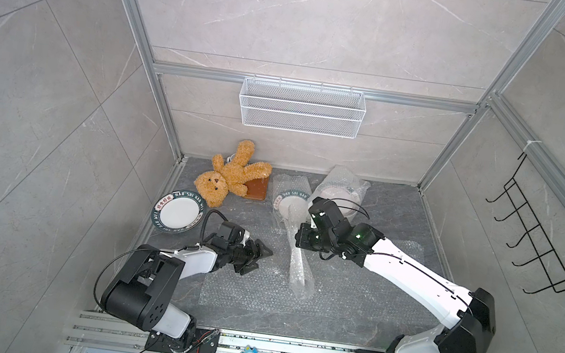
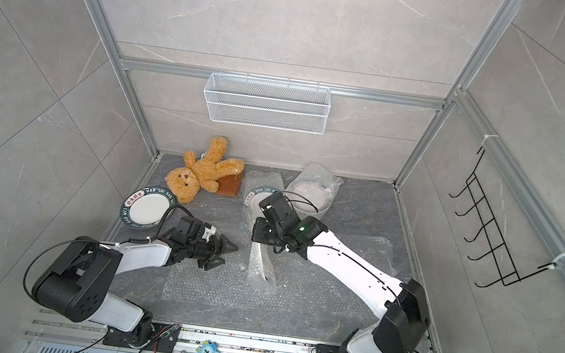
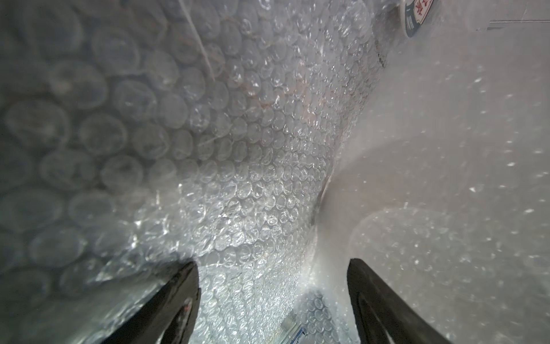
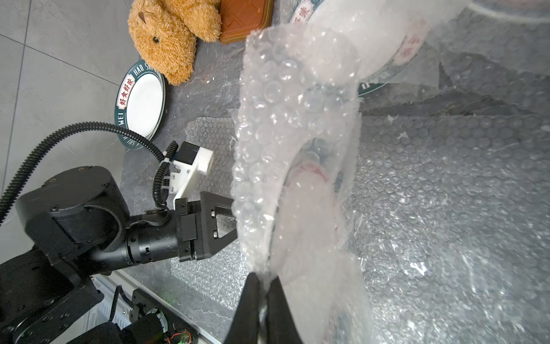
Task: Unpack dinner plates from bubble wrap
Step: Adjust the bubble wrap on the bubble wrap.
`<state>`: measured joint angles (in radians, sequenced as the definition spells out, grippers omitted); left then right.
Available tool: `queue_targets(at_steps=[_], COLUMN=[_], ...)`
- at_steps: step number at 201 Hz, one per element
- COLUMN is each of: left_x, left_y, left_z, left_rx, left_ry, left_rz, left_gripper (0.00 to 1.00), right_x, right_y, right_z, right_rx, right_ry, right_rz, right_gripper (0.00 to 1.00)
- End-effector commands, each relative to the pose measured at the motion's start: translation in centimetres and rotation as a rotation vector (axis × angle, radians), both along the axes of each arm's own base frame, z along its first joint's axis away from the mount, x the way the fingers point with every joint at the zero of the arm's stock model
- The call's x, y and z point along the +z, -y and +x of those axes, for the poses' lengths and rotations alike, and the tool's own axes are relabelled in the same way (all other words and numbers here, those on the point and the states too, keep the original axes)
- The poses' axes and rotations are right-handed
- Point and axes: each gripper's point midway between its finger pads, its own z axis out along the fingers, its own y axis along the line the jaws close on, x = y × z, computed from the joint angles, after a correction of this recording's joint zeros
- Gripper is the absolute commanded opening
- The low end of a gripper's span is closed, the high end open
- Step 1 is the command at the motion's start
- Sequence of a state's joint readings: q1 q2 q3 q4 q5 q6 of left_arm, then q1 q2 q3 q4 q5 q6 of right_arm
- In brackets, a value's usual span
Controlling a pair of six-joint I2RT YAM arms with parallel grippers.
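Right wrist view: clear crinkly bubble wrap pouch [image 4: 282, 104], limp, slippery, hung over grey table [image 4: 205, 98], edge pinched by right gripper [image 4: 263, 280]. Round white dinner plate [image 4: 309, 193] inside: likely heavy, fragile; best gripped by rim. Left gripper [image 1: 261, 258] gaped empty alongside.

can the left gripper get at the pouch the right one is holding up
Probably yes: the left gripper is open and faces the bubble wrap pouch from close by, with nothing between them.
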<state>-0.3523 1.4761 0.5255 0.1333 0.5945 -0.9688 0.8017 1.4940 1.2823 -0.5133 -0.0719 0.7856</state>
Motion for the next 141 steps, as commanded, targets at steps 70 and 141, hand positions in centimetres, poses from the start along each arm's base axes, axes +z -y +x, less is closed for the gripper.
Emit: queue_targets(at_steps=[70, 141], left_x=[-1.2, -1.1], left_y=[-1.2, -1.2], left_z=[-0.3, 0.4], left_rx=[0.015, 0.023], left_ry=[-0.046, -0.049], left_rz=[0.084, 0.094], left_gripper=[0.81, 0.81], right_x=[-1.2, -2.4], right_y=[4.5, 10.1], right_z=[0.6, -0.1], right_rx=[-0.016, -0.096], right_ry=[-0.084, -0.064], right_rz=[0.248, 0.041], right_gripper=[0.0, 0.14])
